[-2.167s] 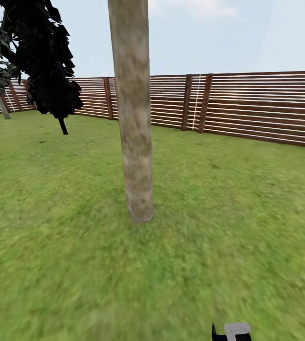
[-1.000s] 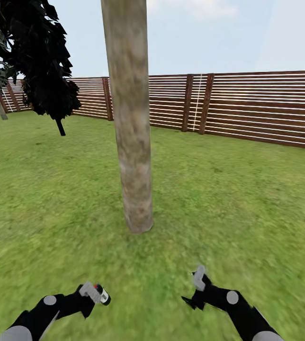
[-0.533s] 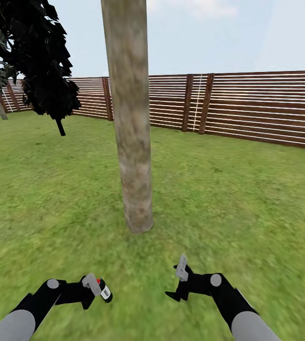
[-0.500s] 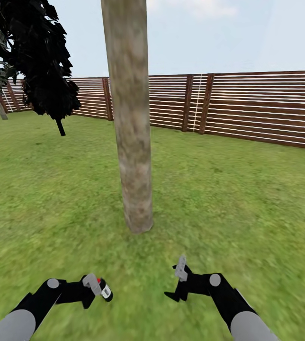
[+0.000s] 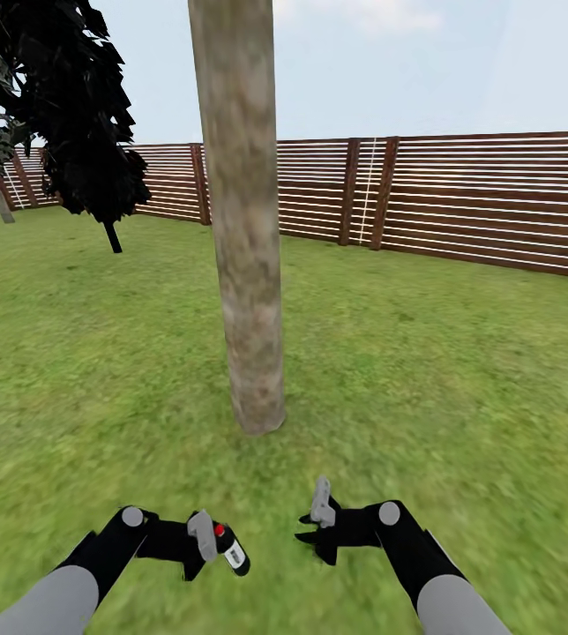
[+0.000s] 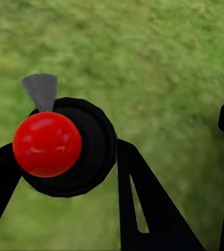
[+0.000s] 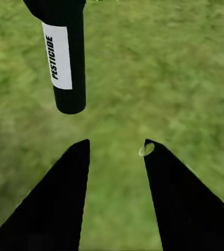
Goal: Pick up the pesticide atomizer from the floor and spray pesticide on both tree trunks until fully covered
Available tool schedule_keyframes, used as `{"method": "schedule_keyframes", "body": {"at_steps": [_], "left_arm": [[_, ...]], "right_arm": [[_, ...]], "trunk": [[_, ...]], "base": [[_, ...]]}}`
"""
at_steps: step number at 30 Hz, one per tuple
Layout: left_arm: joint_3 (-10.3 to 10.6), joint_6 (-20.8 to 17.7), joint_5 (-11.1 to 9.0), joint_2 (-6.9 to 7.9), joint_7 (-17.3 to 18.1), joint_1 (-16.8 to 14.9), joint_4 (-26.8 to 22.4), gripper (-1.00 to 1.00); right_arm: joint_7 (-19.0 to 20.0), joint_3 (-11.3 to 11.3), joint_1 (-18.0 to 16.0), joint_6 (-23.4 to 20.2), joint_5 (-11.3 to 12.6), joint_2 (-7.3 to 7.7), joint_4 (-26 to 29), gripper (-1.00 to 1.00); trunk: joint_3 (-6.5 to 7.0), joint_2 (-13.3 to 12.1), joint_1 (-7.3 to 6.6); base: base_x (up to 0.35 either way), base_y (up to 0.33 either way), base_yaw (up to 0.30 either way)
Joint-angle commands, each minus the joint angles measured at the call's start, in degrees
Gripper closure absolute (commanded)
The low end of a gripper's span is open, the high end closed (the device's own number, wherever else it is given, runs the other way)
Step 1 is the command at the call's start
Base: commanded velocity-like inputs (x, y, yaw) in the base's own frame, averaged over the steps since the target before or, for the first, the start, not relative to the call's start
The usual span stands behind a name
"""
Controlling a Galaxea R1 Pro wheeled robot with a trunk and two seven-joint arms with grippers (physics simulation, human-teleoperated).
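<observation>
Pesticide atomizer (image 5: pixel 229 549) and left fingers (image 5: pixel 203 534) have shifted rightward.

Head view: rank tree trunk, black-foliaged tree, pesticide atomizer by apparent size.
1. Tree trunk, largest.
2. Black-foliaged tree, though it stands farther back, so this is apparent size only.
3. Pesticide atomizer, smallest, held in the left gripper.

Pesticide atomizer (image 5: pixel 229 549): small black cylinder, white label reading "PESTICIDE", red round button on top, grey nozzle beside button. Held off grass, tilted, bottom end pointing down and away from left gripper (image 5: pixel 206 540), which is closed on its upper part. Position: in front of tree trunk (image 5: pixel 244 238), near its base, not touching.

Tree trunk: thick, upright, mottled beige-grey bark, standing on green grass floor (image 5: pixel 460 370). Crown out of frame.
</observation>
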State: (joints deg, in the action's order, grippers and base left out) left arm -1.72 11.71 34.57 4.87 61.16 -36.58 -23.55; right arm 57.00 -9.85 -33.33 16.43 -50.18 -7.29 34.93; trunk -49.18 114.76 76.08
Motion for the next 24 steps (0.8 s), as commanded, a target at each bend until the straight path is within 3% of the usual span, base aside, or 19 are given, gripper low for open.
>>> {"method": "schedule_keyframes", "body": {"at_steps": [1, 3, 6, 11, 16, 20, 24], "left_arm": [[0.06, -0.02, 0.08, -0.69, -0.05, 0.01, 0.0, 1.0], [1.3, -0.05, 0.19, -1.18, -0.07, 0.01, 0.0, 1.0], [5.53, -0.52, 0.15, -1.46, -0.18, -0.06, -0.08, 1.0], [6.42, -0.61, 0.22, -3.31, -0.25, -0.09, -0.15, 1.0], [6.46, -0.65, 0.23, -3.67, -0.35, -0.4, -2.3, 1.0], [7.43, -1.7, 0.23, -4.26, -0.42, -0.49, -3.83, 1.0], [9.41, -1.94, 0.23, -4.26, -0.43, -0.51, -3.95, 1.0]], "right_arm": [[0.03, 0.01, -0.05, 0.0, 0.0, 0.0, 0.07, 1.0], [0.04, 0.01, -0.06, 0.0, 0.0, -0.03, 0.36, 1.0], [0.04, 0.08, -0.07, 0.0, 0.0, -0.15, 1.17, 1.0], [0.04, 0.17, -0.07, 0.0, -0.07, -2.44, 1.67, 1.0], [0.05, 0.24, -0.11, 0.0, -0.09, -2.7, 1.72, 1.0], [-0.01, 5.37, -0.09, 0.0, -0.02, -2.7, 1.84, 1.0], [-0.04, 6.38, -0.07, 0.0, 0.0, -2.7, 2.06, 1.0]], "trunk": [[0.0, 0.0, 0.0], [0.0, 0.0, 0.0], [0.0, 0.0, 0.0], [0.0, 0.0, 0.0], [0.0, 0.0, 0.0], [0.0, 0.0, 0.0], [0.0, 0.0, 0.0]], "base": [[0.0, 0.0, 0.0], [0.0, 0.0, 0.0], [0.0, 0.0, 0.0], [0.0, 0.0, 0.0], [0.0, 0.0, 0.0], [0.0, 0.0, 0.0], [0.0, 0.0, 0.0]]}}
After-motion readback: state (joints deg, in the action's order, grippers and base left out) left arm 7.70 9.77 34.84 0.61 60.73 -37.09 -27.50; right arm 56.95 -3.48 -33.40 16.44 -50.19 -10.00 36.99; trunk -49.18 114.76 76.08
